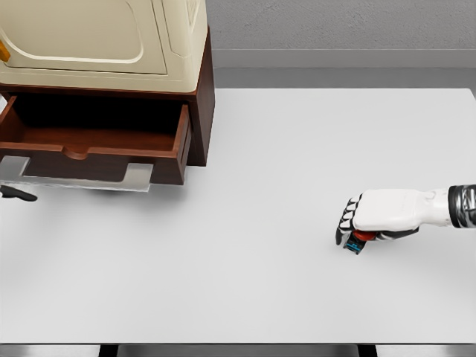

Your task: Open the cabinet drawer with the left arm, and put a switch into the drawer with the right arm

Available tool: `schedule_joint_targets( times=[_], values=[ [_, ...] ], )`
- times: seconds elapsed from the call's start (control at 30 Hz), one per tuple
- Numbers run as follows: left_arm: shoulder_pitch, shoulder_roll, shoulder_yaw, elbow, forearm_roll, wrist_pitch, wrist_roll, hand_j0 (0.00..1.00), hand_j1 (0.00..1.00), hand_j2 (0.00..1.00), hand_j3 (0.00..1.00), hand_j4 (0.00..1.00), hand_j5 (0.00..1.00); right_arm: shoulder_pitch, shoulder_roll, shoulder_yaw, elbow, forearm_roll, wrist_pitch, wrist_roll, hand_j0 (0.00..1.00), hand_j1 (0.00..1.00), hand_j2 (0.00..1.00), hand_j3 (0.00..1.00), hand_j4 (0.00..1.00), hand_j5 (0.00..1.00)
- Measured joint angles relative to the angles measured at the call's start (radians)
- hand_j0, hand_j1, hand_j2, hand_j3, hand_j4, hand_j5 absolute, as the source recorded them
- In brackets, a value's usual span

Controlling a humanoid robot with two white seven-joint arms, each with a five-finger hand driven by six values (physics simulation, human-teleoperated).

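Observation:
The brown cabinet [201, 111] stands at the table's back left, and its drawer [97, 145] is pulled out, showing an empty wooden interior and a metal handle [82, 177] along the front. A dark fingertip of my left hand [18, 195] pokes in at the left edge just below the handle. My right hand [355, 232] lies on the table at the right, fingers curled down over a small switch [358, 241] with red and blue parts, mostly hidden beneath the palm.
A cream-coloured appliance [97, 37] sits on top of the cabinet. The white table [260, 186] stretches between the drawer and my right hand, its front edge near the bottom.

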Motion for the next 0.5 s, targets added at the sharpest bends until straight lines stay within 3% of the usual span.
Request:
schedule_joint_targets(
  times=[0.13, 0.3, 0.5],
  values=[
    [0.033, -0.025, -0.014, 0.0, -0.023, 0.0, 0.0, 1.0, 1.0, 1.0, 1.0, 1.0, 1.0, 0.0, -0.001, 0.0, 0.0, -0.001, 0.0, 0.0, 0.55, 0.55, 0.55, 0.55, 0.55, 0.55],
    [0.049, -0.088, -0.016, -0.001, -0.046, 0.0, 0.0, 1.0, 1.0, 1.0, 1.0, 1.0, 1.0, -0.003, -0.001, -0.001, 0.001, -0.004, 0.0, 0.0, 0.33, 0.33, 0.33, 0.33, 0.33, 0.33],
    [0.052, -0.126, -0.017, -0.001, -0.066, 0.0, 0.0, 1.0, 1.0, 1.0, 1.0, 1.0, 1.0, -0.008, 0.018, -0.009, 0.025, -0.014, 0.0, 0.001, 0.3, 0.3, 0.3, 0.3, 0.3, 0.3]
  ],
)
